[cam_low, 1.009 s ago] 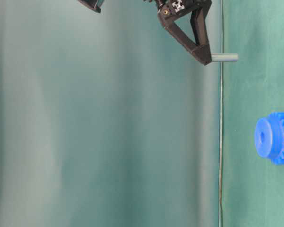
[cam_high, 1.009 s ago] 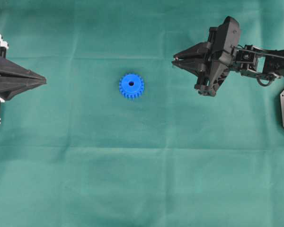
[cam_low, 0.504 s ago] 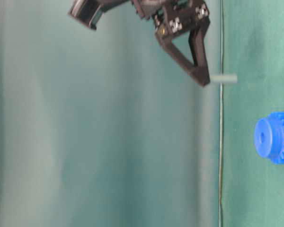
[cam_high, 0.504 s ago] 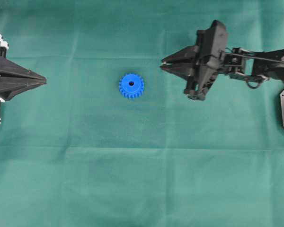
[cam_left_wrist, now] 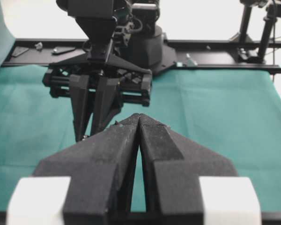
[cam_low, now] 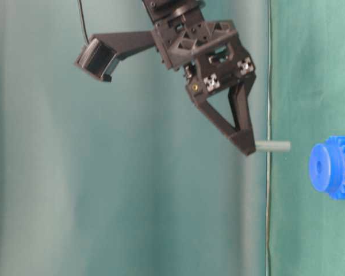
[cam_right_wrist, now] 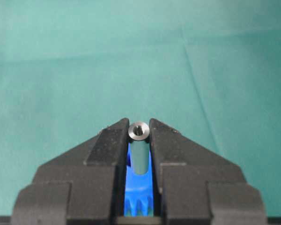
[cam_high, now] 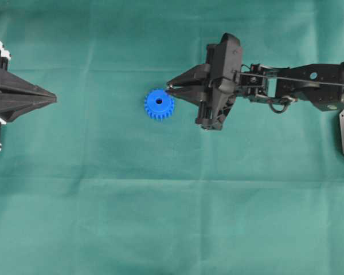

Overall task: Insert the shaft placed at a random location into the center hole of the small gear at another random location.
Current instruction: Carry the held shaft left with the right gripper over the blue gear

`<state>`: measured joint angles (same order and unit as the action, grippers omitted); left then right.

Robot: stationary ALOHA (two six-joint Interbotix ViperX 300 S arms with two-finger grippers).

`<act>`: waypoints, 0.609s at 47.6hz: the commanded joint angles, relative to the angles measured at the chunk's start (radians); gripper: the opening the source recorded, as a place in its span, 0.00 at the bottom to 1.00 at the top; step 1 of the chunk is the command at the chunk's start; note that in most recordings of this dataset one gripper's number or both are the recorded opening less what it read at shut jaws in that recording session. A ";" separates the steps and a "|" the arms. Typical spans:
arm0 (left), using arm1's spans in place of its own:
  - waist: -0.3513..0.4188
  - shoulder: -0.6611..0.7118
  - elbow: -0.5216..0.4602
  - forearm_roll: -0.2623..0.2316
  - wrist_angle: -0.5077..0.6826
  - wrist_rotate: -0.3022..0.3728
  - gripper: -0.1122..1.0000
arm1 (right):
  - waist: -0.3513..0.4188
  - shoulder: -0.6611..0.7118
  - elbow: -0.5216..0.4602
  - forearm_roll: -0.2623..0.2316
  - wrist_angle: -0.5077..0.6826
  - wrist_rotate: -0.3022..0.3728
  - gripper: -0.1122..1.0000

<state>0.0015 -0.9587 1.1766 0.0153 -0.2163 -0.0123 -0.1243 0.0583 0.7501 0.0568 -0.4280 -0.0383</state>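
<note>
Right under my right wrist camera, the shaft (cam_right_wrist: 138,140) sits pinched between the two black fingers (cam_right_wrist: 105,145) of the right tool (cam_right_wrist: 138,133), its hollow end facing the lens, and the blue teeth of the small gear (cam_right_wrist: 139,194) peek through the gap below it. So I've got the pin gripped, no doubt there.

From overhead, the right tool (cam_high: 169,89) has its tips at the gear's (cam_high: 159,104) upper right edge, apparently touching its teeth in that view. The center hole (cam_high: 159,101) shows dark and uncovered, just beside the tips, not under them. The gear lies flat on the green cloth of the worktop (cam_high: 160,200).

The side view settles the height: the shaft (cam_low: 273,146) sticks out from the fingertip (cam_low: 245,145) toward the cloth, apart from the gear (cam_low: 332,167), with its free end short of the gear's hub face. Nothing stands between pin and hole.

Farther off, at the left edge of the overhead view, my left tool (cam_high: 49,99) hangs well apart from the gear. Its wrist camera shows the fingers (cam_left_wrist: 107,154) pressed together, holding nothing, looking straight across at the right arm (cam_left_wrist: 103,70).
</note>
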 commanded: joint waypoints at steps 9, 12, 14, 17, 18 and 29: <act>-0.002 0.008 -0.018 0.000 -0.006 -0.002 0.10 | 0.012 0.020 -0.071 0.000 0.000 -0.005 0.22; 0.000 0.008 -0.018 0.002 -0.005 -0.002 0.10 | 0.015 0.025 -0.080 0.000 0.003 -0.005 0.22; 0.000 0.008 -0.018 0.002 -0.005 -0.002 0.10 | 0.018 0.029 -0.084 0.000 0.005 -0.003 0.22; 0.000 0.006 -0.020 0.002 -0.003 -0.002 0.10 | 0.020 0.032 -0.092 0.002 0.012 -0.003 0.22; 0.000 0.008 -0.018 0.002 -0.002 -0.002 0.10 | 0.021 0.032 -0.094 0.002 0.014 -0.003 0.22; -0.002 0.008 -0.018 0.002 0.003 -0.002 0.10 | 0.025 0.035 -0.095 0.003 0.017 -0.003 0.22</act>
<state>0.0015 -0.9603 1.1766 0.0153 -0.2102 -0.0123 -0.1028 0.1074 0.6780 0.0568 -0.4126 -0.0368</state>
